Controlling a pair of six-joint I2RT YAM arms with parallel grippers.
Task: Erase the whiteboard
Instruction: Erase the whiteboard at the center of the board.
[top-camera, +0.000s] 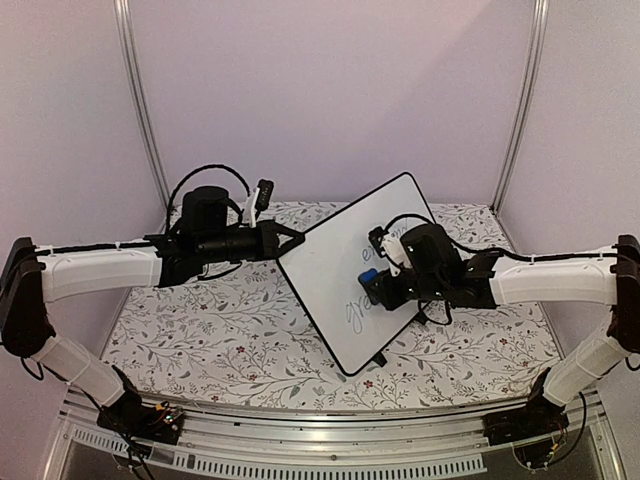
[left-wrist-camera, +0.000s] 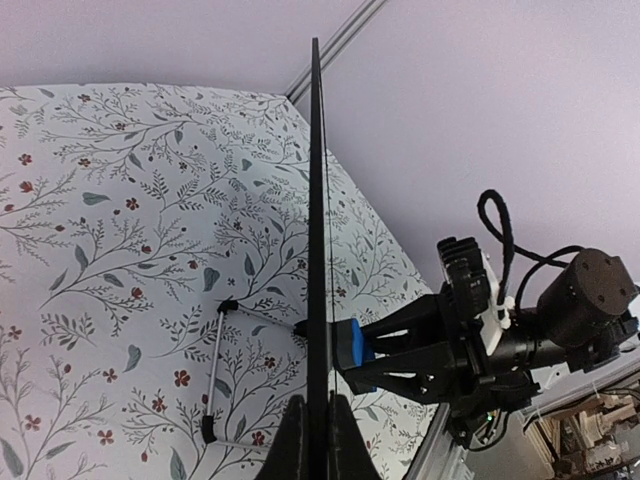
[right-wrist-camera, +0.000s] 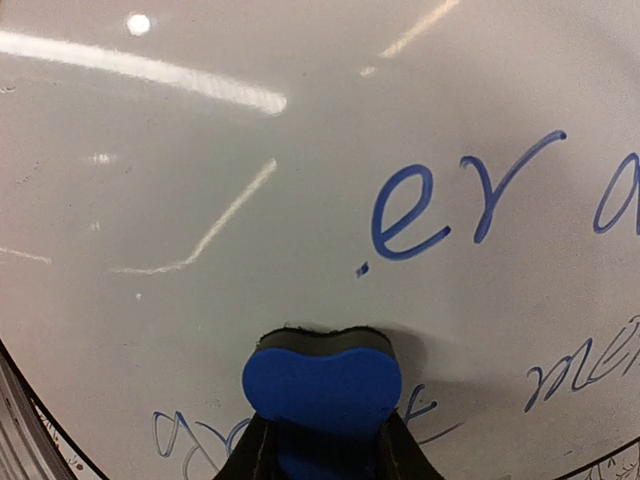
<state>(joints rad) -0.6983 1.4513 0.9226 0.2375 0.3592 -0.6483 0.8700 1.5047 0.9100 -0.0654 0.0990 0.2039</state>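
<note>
whiteboard (top-camera: 338, 248): blue cursive "er" legible
left gripper (left-wrist-camera: 316, 440): clamped on whiteboard edge
right gripper (right-wrist-camera: 324, 448): pinching blue eraser (right-wrist-camera: 322, 385) against whiteboard

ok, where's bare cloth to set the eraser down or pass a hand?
Free: the floral cloth front-left, between the left arm and the rail; a patch front-right, between the whiteboard and the right arm. Crowded: centre, where the left gripper clamps the whiteboard edge and the right gripper holds the eraser on it.

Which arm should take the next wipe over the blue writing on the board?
Right. The right gripper holds the blue eraser against the whiteboard, close to the writing. The left gripper is clamped on the board's edge, steadying it.
</note>
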